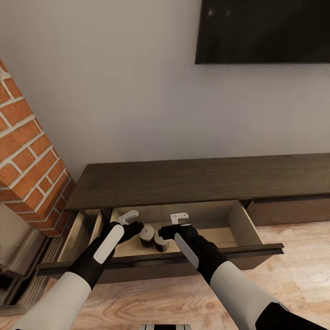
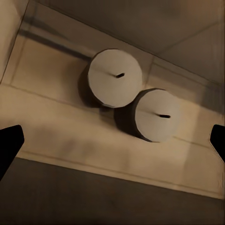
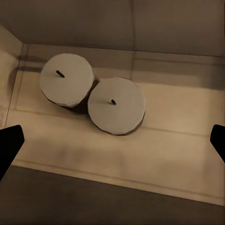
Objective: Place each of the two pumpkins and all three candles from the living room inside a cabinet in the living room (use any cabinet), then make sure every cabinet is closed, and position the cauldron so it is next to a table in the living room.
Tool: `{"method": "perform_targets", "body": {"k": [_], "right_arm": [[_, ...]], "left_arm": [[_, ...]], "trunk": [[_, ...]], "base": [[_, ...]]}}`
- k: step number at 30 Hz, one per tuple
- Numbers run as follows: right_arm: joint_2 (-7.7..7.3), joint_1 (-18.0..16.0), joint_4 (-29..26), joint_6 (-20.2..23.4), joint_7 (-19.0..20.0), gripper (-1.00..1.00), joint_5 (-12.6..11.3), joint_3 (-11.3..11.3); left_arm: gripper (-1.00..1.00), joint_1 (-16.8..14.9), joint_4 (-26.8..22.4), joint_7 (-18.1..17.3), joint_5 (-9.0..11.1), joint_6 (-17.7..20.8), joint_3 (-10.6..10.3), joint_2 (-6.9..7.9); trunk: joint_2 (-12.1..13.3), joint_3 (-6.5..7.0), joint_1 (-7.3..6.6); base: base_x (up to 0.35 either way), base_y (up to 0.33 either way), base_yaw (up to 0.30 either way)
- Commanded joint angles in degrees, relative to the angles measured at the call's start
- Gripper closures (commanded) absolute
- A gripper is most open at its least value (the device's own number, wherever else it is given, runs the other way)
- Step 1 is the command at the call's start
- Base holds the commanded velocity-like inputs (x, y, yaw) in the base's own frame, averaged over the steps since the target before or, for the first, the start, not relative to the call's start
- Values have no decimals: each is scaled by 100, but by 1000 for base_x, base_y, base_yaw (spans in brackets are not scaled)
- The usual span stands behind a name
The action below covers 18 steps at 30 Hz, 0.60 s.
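R arm (image 1: 197,250) half-hides one of 2 candles (image 1: 147,235).

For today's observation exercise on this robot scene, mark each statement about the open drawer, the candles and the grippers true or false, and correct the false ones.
1. The cabinet has a drawer pulled open. True.
2. Three candles lie in the open drawer. False: two candles stand there, side by side and upright.
3. The left gripper is clamped on a candle. False: in the left wrist view its fingertips sit wide apart, holding nothing.
4. The right gripper is open above the drawer. True.
5. A pumpkin sits on top of the cabinet. False: the visible part of the top is bare.
6. A brick column stands beside the cabinet's left end. True.
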Motion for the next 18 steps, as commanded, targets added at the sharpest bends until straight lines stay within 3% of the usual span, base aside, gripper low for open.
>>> {"method": "perform_targets", "body": {"k": [1,10,18], "right_arm": [[-3,-5,-7,12,-56,-100,-61,22],[-3,-5,-7,4,-55,-100,-61,25],[-5,-5,-2,3,-60,-100,-61,32]], "left_arm": [[-100,-3,-27,50,43,7,-13,3],[-100,-3,-59,48,53,21,-16,11],[-100,5,-64,49,50,23,-5,19]], "trunk": [[40,14,-23],[401,175,-221],[721,319,-397]], "base": [[0,0,0],[-177,-57,0],[-55,-17,0]]}}
